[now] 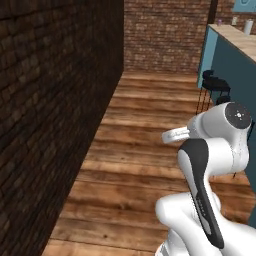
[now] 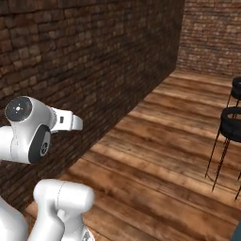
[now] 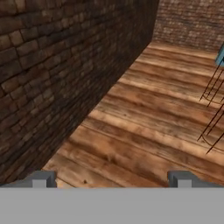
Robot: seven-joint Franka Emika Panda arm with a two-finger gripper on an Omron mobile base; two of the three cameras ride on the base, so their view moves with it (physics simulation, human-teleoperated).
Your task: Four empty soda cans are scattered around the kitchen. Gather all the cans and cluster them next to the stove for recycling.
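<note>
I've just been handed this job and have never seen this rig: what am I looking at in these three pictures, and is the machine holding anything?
The white jointed machine is a robot arm on a base that drives. Two pictures come from cameras on that base, behind the arm to its left and right. The third looks along the gripper: its two grey finger tips stand far apart with nothing between them, so it is open and holds nothing. It faces a wooden floor beside a dark brick wall. Black stools stand by a blue counter. A small purple cylinder, possibly a soda can, and pale items too small to identify sit on its far end.
</note>
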